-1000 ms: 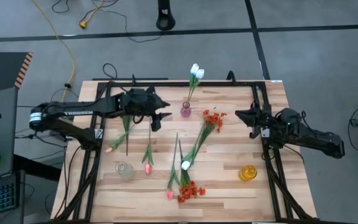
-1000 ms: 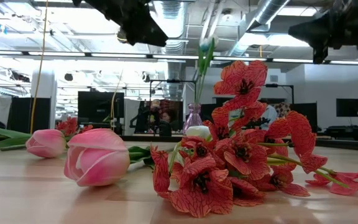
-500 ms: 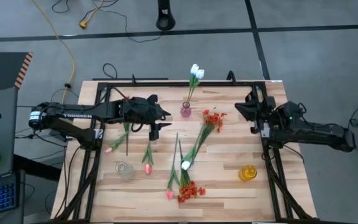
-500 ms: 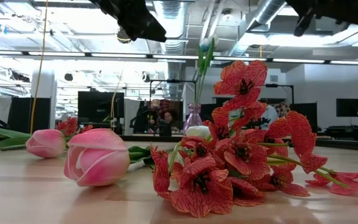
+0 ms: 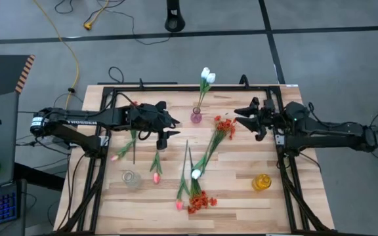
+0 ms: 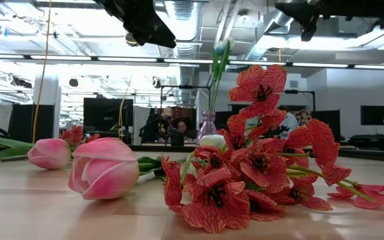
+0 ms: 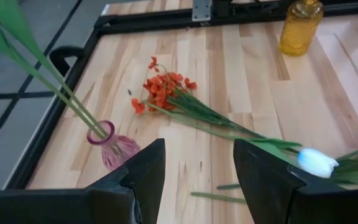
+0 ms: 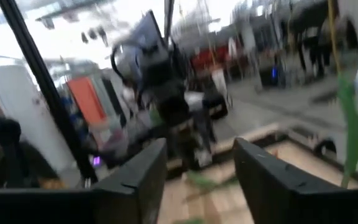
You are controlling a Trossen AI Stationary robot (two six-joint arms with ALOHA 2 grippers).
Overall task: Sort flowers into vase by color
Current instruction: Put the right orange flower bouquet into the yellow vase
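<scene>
Left gripper (image 5: 170,128) hangs over the table's left-centre, fingers spread and holding nothing, above loose pink tulips (image 5: 155,176); right gripper (image 5: 243,113) sits near the right edge, fingers also apart and empty, just beside a red-orange bunch (image 5: 226,124). White tulips (image 5: 206,75) stand in the pink vase (image 5: 196,117); the clear vase (image 5: 131,179) and yellow vase (image 5: 262,182) stand toward the near side, a second red-orange bunch (image 5: 202,200) lying between them
</scene>
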